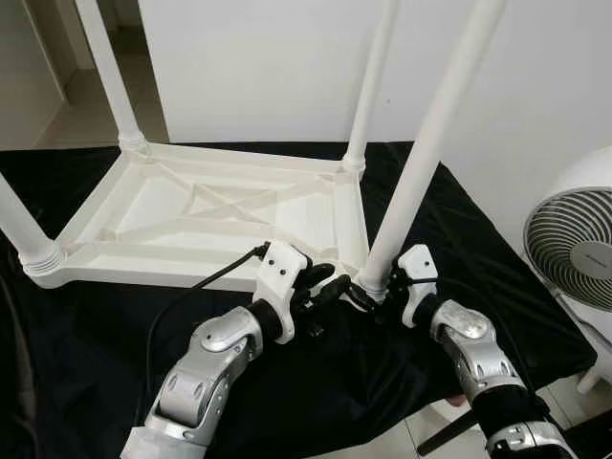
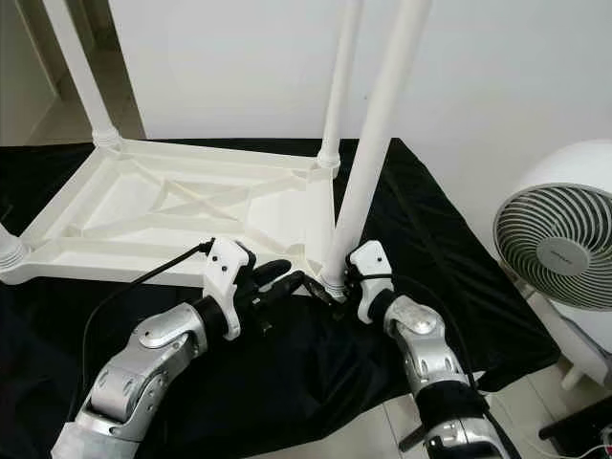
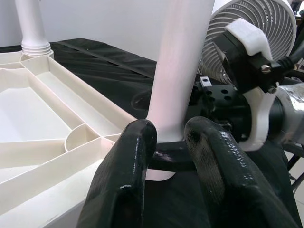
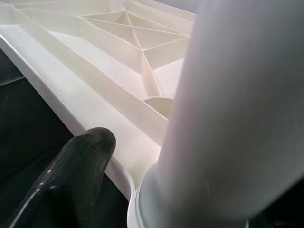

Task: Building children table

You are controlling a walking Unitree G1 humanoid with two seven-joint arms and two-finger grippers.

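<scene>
A white plastic children's table [image 1: 191, 206] lies upside down on a black cloth. Three legs stand screwed in: far left [image 1: 110, 76], far right [image 1: 373, 76] and near left [image 1: 24, 234]. The near right leg [image 1: 421, 163] rises from its corner socket. My right gripper [image 1: 375, 292] is open around this leg's base; in the right wrist view one finger [image 4: 71, 175] lies beside the leg [image 4: 237, 109] and the other is hidden behind it. My left gripper [image 1: 337, 285] is open, its fingers [image 3: 128, 171] just short of the same base [image 3: 164, 142].
The black cloth [image 1: 96, 335] covers the low platform under the table; its front edge drops to a tiled floor near my arms. A white fan [image 1: 574, 249] stands close on the right. A black cable [image 1: 206, 282] runs from my left wrist across the cloth.
</scene>
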